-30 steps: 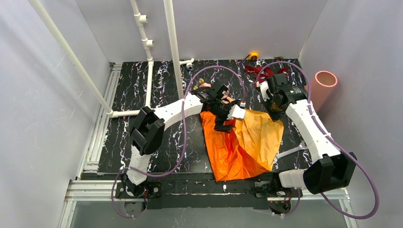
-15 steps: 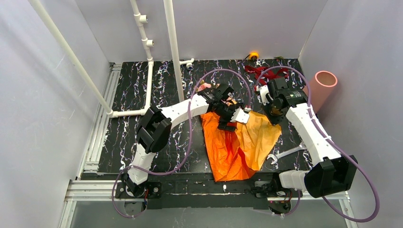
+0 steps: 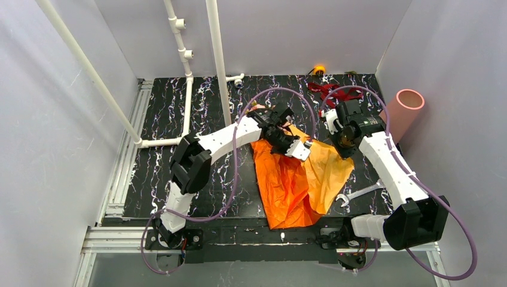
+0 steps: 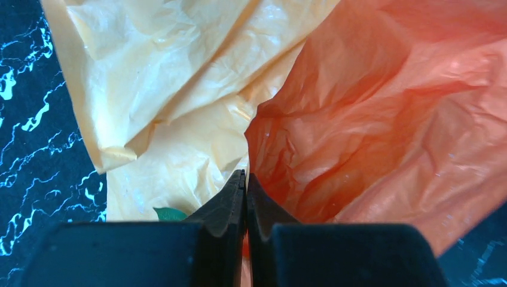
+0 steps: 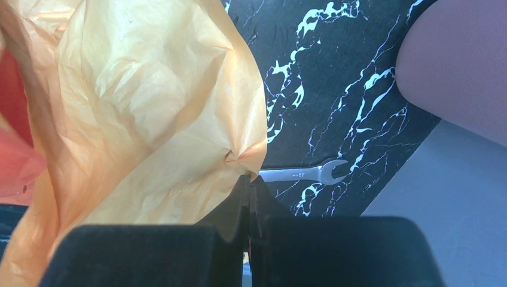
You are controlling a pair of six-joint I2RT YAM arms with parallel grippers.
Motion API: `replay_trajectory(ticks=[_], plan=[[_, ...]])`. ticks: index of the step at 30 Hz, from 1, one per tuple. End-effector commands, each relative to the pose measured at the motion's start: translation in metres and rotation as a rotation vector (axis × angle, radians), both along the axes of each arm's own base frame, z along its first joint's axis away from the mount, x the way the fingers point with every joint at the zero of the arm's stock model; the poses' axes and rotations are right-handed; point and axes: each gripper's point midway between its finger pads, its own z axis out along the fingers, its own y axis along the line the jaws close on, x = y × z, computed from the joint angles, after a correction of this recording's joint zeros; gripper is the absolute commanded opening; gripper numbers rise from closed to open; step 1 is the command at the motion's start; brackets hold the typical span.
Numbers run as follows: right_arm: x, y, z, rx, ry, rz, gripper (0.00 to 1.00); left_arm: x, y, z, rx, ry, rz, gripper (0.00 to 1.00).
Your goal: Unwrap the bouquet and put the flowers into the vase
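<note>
The bouquet's orange wrapping paper (image 3: 302, 179) lies crumpled and opened out mid-table. My left gripper (image 3: 299, 149) is shut on a fold of it; in the left wrist view the jaws (image 4: 246, 176) meet where pale paper (image 4: 161, 107) joins orange paper. A green leaf (image 4: 169, 213) peeks out beside them. The flowers are mostly hidden under the left arm; one small pink bud (image 3: 258, 108) shows. My right gripper (image 3: 345, 143) is shut on the paper's right corner (image 5: 239, 158). The salmon vase (image 3: 406, 110) stands at the right wall, also in the right wrist view (image 5: 460, 72).
The dark red ribbon (image 3: 326, 91) lies loose at the back right. A steel wrench (image 3: 359, 194) rests on the black marble table right of the paper, seen too by the right wrist (image 5: 299, 174). White pipes (image 3: 216, 60) rise at the back left.
My left gripper, open a second ago, has shut on the paper. The paper's right side has drawn inward, uncovering the wrench's head. The right gripper stays shut on its corner.
</note>
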Motion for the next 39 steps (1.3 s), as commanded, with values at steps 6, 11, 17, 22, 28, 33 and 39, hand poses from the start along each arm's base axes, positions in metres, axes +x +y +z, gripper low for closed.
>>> replay_trajectory(ticks=[6,11,17,22,28,33,39], plan=[[-0.002,-0.014,-0.015,-0.07,-0.026,0.062,0.01,-0.053,0.121,0.098,0.018,-0.04,-0.02,0.0],[-0.009,-0.025,-0.031,-0.142,0.013,0.13,0.01,-0.094,0.211,0.074,0.206,0.007,-0.01,0.0],[-0.012,-0.039,-0.05,-0.217,0.048,0.214,0.01,-0.116,0.298,0.026,0.389,0.029,0.095,0.0],[-0.016,-0.05,-0.076,-0.266,0.098,0.243,0.01,-0.128,0.339,-0.008,0.49,0.098,0.149,0.0],[-0.018,-0.059,-0.094,-0.306,0.117,0.282,0.01,-0.122,0.363,-0.05,0.583,0.087,0.229,0.0],[-0.018,-0.062,-0.105,-0.319,0.139,0.292,0.01,-0.098,0.383,-0.081,0.655,0.008,0.327,0.0],[-0.024,-0.036,-0.059,-0.161,0.136,0.332,0.71,-0.086,0.357,-0.022,0.472,0.061,0.489,0.6]])
